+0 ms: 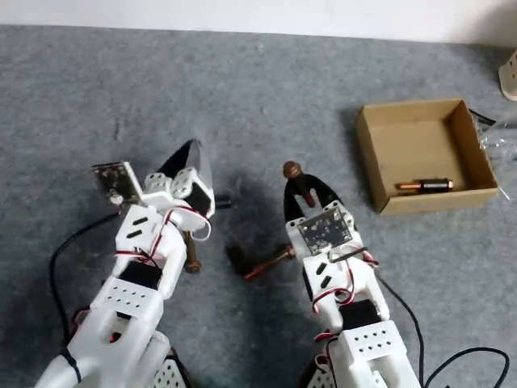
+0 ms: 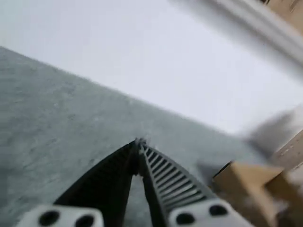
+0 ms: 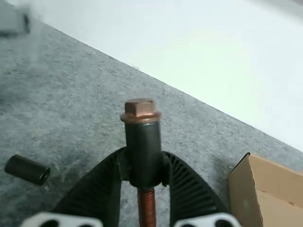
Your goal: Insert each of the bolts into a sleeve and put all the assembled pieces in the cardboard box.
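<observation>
- The right gripper [image 3: 142,165] is clenched on a dark sleeve [image 3: 142,149] that has a copper bolt [image 3: 139,109] run through it. The bolt's head stands out past the fingertips and its thread runs back between the fingers.
- The long axis of this joined piece lies in line with the fingers and points toward the far side of the grey mat [image 1: 242,97].
- The cardboard box [image 1: 440,199] lies to the right of the right gripper and slightly farther off, well apart from it. Its top is open, and a finished piece [image 1: 423,186] already lies inside along the near wall.
- The right arm is clearly the nearer one to the box. The left gripper [image 2: 139,146] is pinched shut on nothing and stands to the left, with the right arm between it and the box.
- So the coming move looks like a swing to the right and a little farther out, and the piece probably needs tipping flat over the opening.
- Still waiting on the mat are a loose sleeve [image 3: 26,169] to the left of the right gripper, a loose bolt [image 1: 271,263] between the arms, and another bolt [image 1: 192,252] beside the left arm.
</observation>
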